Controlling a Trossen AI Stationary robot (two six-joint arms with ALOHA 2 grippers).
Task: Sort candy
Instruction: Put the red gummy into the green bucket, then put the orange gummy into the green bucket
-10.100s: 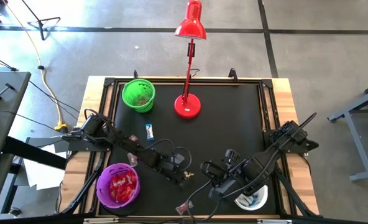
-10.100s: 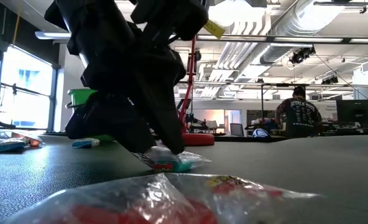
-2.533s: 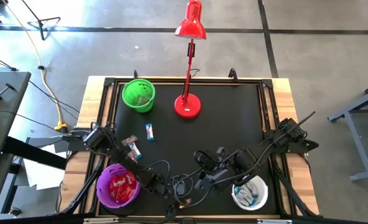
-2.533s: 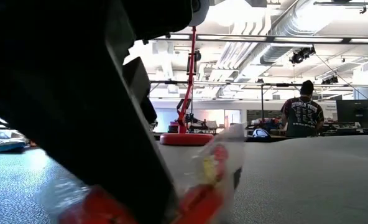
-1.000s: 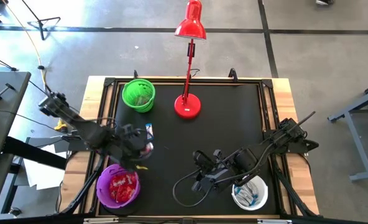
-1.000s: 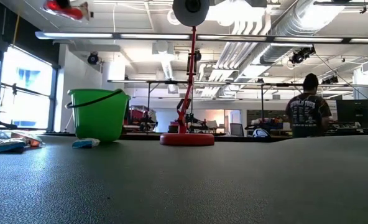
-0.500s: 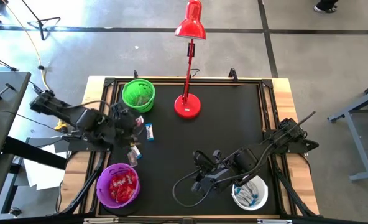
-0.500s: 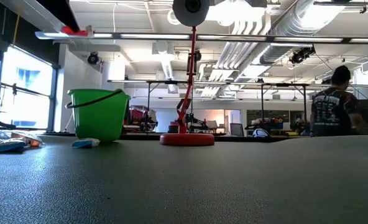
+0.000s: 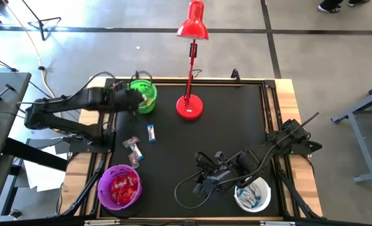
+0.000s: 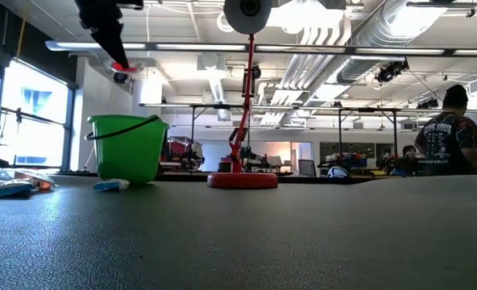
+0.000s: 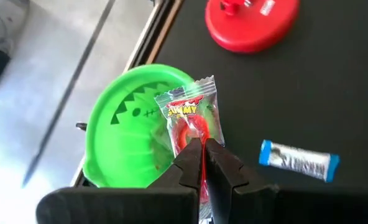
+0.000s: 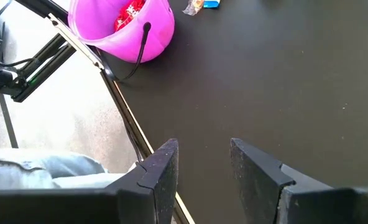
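While over the round green bowl [image 11: 128, 137], left hand [image 11: 199, 146] pinches crinkly clear red-printed candy [image 11: 190, 115]; right hand [image 12: 202, 155] wide, empty

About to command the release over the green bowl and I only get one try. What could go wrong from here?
1. The left gripper pinches the clear candy by one end above the green bowl; it hangs near the rim, so it may drop outside.
2. Its filling looks red, while red sweets sit in the purple bowl: possibly the wrong bowl.
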